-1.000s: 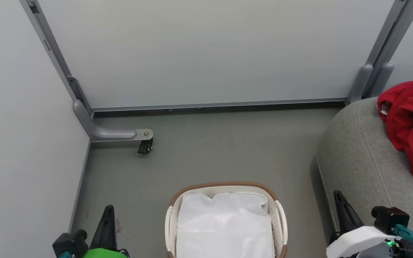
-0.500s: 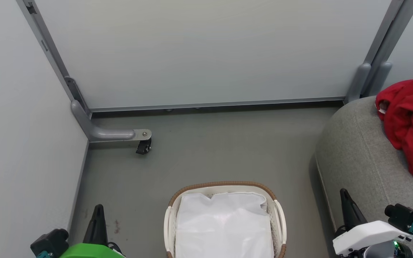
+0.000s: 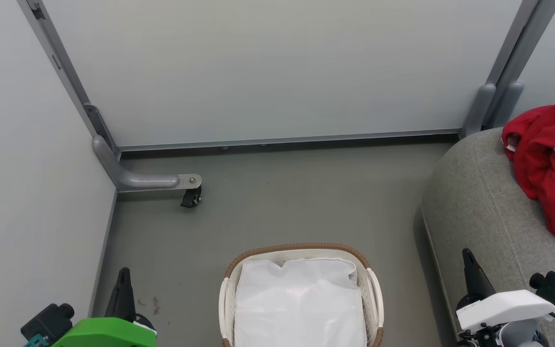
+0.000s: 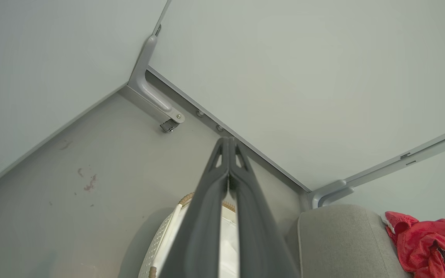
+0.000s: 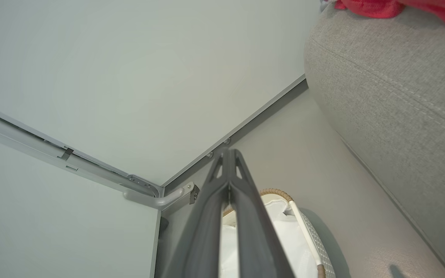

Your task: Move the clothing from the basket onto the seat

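Observation:
Red clothing (image 3: 549, 156) with white stripe trim and a black-and-white patch lies heaped on the grey seat (image 3: 480, 207) at the right; it also shows as clothing (image 4: 427, 243) on the seat (image 4: 342, 243), and as clothing (image 5: 392, 7) at the top of the right wrist view. The white basket (image 3: 372, 284) with a brown rim stands on the floor at bottom centre, holding just a white liner sheet (image 3: 301, 303). My left gripper (image 3: 124, 273) is shut and holds nothing, left of the basket. My right gripper (image 3: 466, 254) is shut with nothing in it, beside the seat's front.
Grey partition walls enclose the floor at the back and left. A grey metal foot with a black caster (image 3: 191, 196) juts from the back left corner. Grey posts (image 3: 492, 103) stand at the back right behind the seat.
Both grippers have moved slightly apart, the left further left, the right further right. The camera has shifted slightly.

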`<state>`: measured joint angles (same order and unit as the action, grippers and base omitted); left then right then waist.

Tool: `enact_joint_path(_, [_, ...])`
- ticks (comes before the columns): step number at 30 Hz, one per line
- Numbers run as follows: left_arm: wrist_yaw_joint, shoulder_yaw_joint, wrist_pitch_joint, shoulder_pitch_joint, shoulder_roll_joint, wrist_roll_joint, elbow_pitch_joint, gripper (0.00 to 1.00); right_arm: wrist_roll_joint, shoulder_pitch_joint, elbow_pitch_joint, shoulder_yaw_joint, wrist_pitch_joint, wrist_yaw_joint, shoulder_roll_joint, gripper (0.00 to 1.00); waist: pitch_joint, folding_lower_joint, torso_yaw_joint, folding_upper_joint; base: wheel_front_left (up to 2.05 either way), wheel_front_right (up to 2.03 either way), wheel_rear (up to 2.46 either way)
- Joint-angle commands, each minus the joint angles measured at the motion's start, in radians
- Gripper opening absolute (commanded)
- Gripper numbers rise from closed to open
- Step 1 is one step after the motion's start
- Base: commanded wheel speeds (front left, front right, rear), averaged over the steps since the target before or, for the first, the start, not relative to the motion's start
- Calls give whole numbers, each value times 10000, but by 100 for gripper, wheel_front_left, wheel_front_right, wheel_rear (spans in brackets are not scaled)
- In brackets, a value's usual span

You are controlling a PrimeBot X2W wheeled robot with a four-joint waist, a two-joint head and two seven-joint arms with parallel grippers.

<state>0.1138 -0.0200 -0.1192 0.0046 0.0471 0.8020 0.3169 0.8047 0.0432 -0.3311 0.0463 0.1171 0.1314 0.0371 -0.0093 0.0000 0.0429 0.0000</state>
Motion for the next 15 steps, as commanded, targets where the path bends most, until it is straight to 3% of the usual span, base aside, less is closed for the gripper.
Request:
enact_joint_path(1, [22, 100, 95, -332, 25, 335, -182, 0, 359, 293, 185, 56, -97, -4, 65, 0, 2, 0, -7, 0, 0, 0, 0])
enact_joint_path(15, [61, 370, 571, -527, 30, 1973, -300, 0, 1988, 385, 340, 193, -568, -5, 85, 0, 21, 0, -71, 0, 0, 0, 0])
